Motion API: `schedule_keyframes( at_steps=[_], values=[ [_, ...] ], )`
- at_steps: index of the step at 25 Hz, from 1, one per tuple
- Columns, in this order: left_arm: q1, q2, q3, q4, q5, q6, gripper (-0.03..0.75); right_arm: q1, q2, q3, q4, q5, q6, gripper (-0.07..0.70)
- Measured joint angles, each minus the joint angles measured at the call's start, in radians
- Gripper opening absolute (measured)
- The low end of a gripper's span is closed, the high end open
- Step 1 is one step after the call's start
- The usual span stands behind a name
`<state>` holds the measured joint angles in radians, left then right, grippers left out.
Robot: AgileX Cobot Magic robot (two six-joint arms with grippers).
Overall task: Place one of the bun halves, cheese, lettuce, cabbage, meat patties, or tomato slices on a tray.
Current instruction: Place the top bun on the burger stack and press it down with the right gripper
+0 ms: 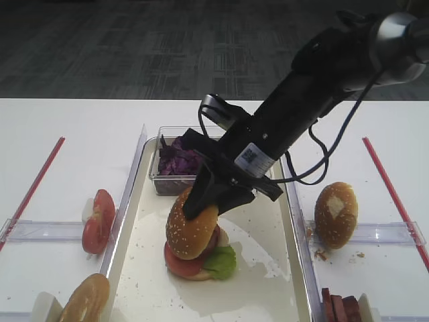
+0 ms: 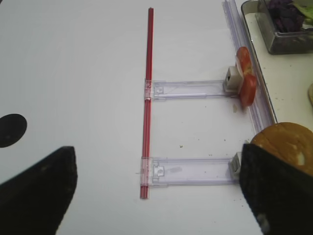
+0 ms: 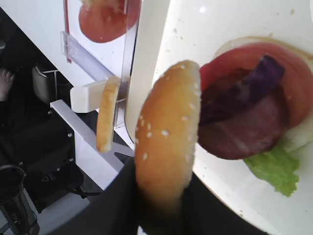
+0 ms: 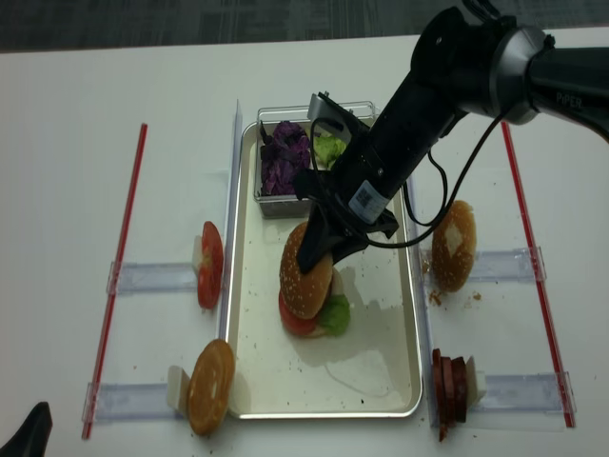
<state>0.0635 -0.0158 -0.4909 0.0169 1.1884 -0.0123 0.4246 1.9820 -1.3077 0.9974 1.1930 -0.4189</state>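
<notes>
tray (image 4: pixel 400 371) on white surface (image 1: pixel 67 134), holds stack: tomato, patty, purple cabbage, lettuce | right gripper (image 1: pixel 201 201) fingers clamped on seeded bun half (image 1: pixel 192 227), held tilted on edge just over the stack (image 3: pixel 244 117) | step: capping the burger | next: level bun, lower, release | left gripper (image 2: pixel 156 196) idle, jaws apart, empty

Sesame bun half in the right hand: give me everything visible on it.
The sesame bun half is a golden-brown dome with scattered pale seeds and an unbroken crust. It is tilted, nearly on edge, pinched at its upper end by the shut right hand. It sits over the stack of tomato, meat, purple cabbage and lettuce on the tray, leaning against it; whether it fully rests there is unclear.
</notes>
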Motion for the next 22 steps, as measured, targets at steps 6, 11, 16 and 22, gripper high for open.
schedule_keyframes(
  at_steps=[6,11,16,22],
  values=[
    [0.0,0.0,0.0,0.0,0.0,0.0,0.618,0.0,0.014,0.0,0.006,-0.003,-0.011,0.202],
    [0.0,0.0,0.0,0.0,0.0,0.0,0.618,0.0,0.018,0.0,0.008,-0.004,-0.012,0.202],
    [0.0,0.0,0.0,0.0,0.0,0.0,0.618,0.0,0.02,0.0,-0.014,-0.005,-0.012,0.244],
    [0.0,0.0,0.0,0.0,0.0,0.0,0.618,0.0,0.02,0.0,-0.025,-0.005,-0.012,0.554]
  ],
)
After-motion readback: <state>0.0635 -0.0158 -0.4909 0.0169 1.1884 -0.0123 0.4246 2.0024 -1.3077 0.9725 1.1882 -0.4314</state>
